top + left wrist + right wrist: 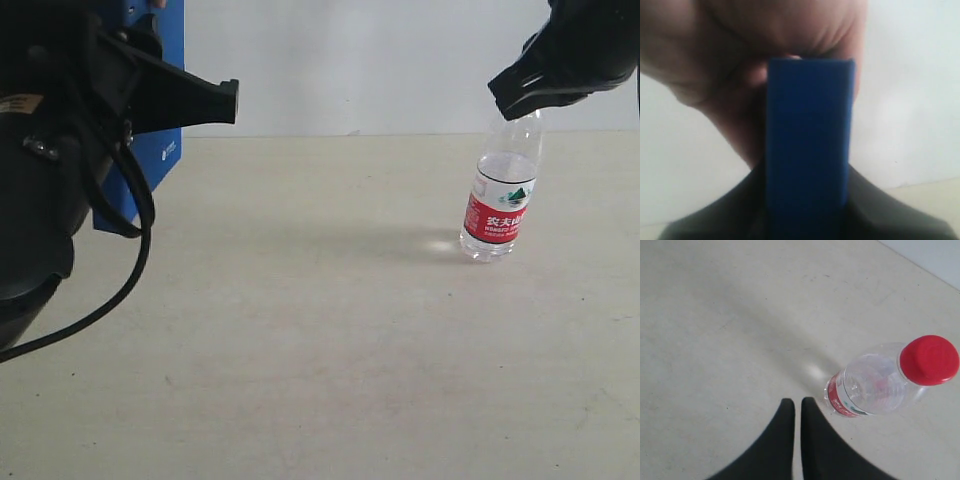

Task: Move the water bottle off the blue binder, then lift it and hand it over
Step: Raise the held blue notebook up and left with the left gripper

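Tabletop (pixel 320 330) open btwn upright water bottle (pixel 500 205) & raised blue binder (pixel 165 150).

There are one water bottle (pixel 503 195), one blue binder (pixel 807 125), one human hand (pixel 765 40), one left gripper (pixel 805 172) and one right gripper (pixel 797 407).

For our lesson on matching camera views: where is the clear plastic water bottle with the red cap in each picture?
Exterior view: the clear plastic water bottle stands upright on the right, top hidden behind the right gripper.
Left wrist view: not in it; only a flat royal-blue binder and a hand.
Right wrist view: seen from above, beside the shut gripper's tips.
Shared landmark: its red-and-white label, in both views showing it.
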You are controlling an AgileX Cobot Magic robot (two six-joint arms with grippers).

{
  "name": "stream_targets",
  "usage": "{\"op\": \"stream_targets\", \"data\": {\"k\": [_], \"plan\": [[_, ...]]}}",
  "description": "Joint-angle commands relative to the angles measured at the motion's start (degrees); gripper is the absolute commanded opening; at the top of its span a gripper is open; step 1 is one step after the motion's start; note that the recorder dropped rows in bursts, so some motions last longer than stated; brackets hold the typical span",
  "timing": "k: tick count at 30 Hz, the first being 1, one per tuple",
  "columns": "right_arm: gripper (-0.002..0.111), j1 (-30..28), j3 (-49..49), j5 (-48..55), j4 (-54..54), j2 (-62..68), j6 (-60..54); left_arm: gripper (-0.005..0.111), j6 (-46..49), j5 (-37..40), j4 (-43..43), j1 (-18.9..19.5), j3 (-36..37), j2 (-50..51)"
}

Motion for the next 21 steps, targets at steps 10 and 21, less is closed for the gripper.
{"op": "stream_targets", "data": {"k": [10,21], "plan": [[0.0,0.07,0.09,0.34,-0.2,-0.54,0.82,0.038,0.58,-0.28,1.08,-0.49,-0.43,-0.61],[0.0,0.07,0.09,0.34,-0.2,-0.54,1.04,0.061,1.33,1.1,-6.47,-0.49,-0.43,-0.61]]}}
